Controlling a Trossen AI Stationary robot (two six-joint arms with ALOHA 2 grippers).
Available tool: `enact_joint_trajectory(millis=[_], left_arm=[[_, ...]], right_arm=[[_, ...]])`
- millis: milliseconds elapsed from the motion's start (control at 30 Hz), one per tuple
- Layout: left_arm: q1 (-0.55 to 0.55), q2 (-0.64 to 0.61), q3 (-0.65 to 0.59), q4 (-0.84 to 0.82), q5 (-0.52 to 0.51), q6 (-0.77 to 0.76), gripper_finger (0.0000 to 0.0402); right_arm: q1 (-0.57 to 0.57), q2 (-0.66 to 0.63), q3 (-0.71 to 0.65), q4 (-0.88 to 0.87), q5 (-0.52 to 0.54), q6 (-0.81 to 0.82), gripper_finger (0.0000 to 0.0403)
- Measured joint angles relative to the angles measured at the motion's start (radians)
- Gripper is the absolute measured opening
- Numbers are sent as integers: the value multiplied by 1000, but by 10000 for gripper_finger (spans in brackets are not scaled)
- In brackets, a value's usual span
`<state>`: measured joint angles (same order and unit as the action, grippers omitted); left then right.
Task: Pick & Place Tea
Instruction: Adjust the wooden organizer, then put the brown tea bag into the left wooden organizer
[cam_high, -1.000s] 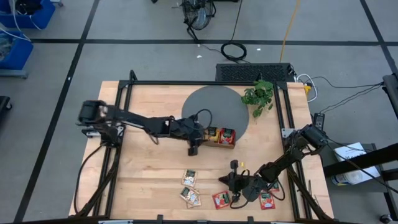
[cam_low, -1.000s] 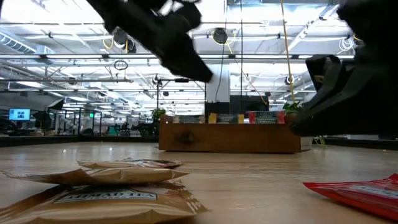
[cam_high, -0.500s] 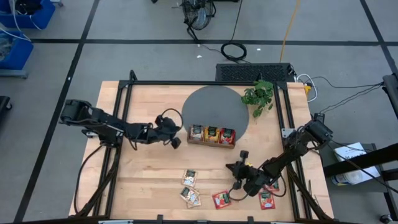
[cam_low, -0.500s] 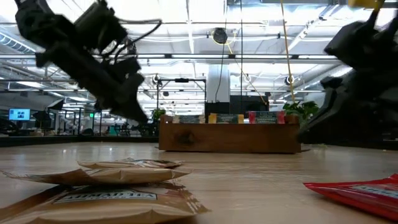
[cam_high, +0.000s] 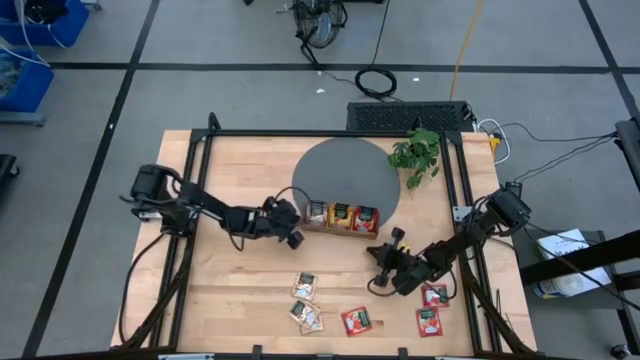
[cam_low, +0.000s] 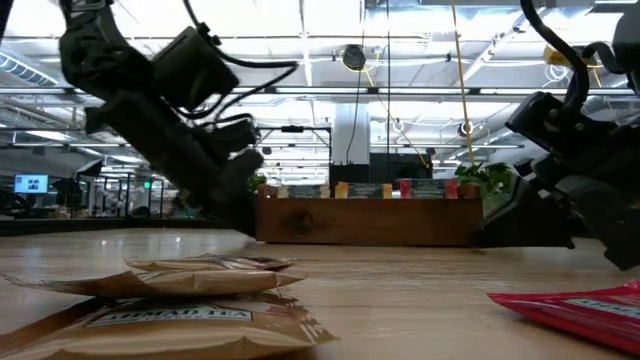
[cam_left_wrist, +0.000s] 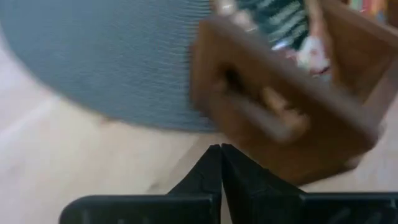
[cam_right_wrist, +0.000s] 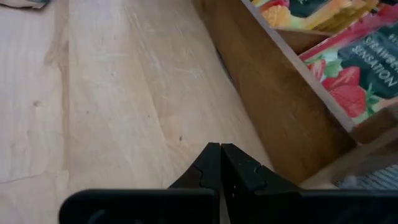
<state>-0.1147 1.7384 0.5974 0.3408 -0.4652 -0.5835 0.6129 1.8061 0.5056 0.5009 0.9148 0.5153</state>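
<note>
Loose tea sachets lie flat on the wooden table near its near edge: three beige-green ones (cam_high: 305, 300), also seen in the low view (cam_low: 180, 290), and three red ones (cam_high: 356, 320) (cam_high: 428, 322) (cam_high: 435, 295). More sachets stand in the three-slot wooden tray (cam_high: 340, 217): a red one (cam_right_wrist: 367, 68), an orange-yellow one (cam_right_wrist: 311, 12) and a beige-green one. My left gripper (cam_high: 291, 237) (cam_left_wrist: 221, 152) is shut and empty, just off the tray's left end (cam_left_wrist: 280, 106). My right gripper (cam_high: 384, 256) (cam_right_wrist: 221, 152) is shut and empty, off the tray's near right corner, facing its wall (cam_right_wrist: 280, 106).
The tray sits on the near edge of a round grey mat (cam_high: 345, 170). A small green plant (cam_high: 415, 152) stands at the mat's far right. A black frame rail (cam_high: 200, 200) runs along the table's sides. Bare wood lies between the tray and the loose sachets.
My left gripper drew back from the tray toward the table's left, then swung part of the way back to the tray's left end. My right gripper moved from beside the red sachets at the near edge toward the far side, up to the tray. The sachets stayed put.
</note>
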Motion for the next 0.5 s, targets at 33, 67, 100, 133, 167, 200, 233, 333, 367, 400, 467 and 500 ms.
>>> enact_joint_trajectory(millis=[33,67,100,133,167,200,233,333,367,400,467,500], left_arm=[[-4,22,21,4,10,7,15],[-8,41,36,4,20,14,14],[-14,59,52,2,18,22,10],[-18,75,69,4,21,28,6],[-21,87,83,4,21,32,4],[-24,96,93,0,20,32,4],[-25,100,103,-11,21,33,6],[-25,98,115,-52,20,30,16],[-25,93,115,-61,20,28,17],[-25,89,115,-66,22,27,17],[-26,78,115,-78,26,26,12],[-28,74,115,-84,28,24,7]], right_arm=[[-1,0,-5,7,0,0,0],[-3,0,-6,9,0,0,0],[-5,0,-7,9,1,-1,0],[-9,0,-6,9,0,-4,0],[-12,0,-6,9,-1,-9,0],[-18,0,-6,14,0,-20,0],[-24,0,-6,15,-2,-27,0],[-31,0,-6,18,-13,-27,0],[-31,0,-6,20,-19,-31,0],[-31,0,-6,19,-23,-35,0],[-31,0,-6,18,-22,-38,0],[-32,0,-6,18,-21,-38,0]])
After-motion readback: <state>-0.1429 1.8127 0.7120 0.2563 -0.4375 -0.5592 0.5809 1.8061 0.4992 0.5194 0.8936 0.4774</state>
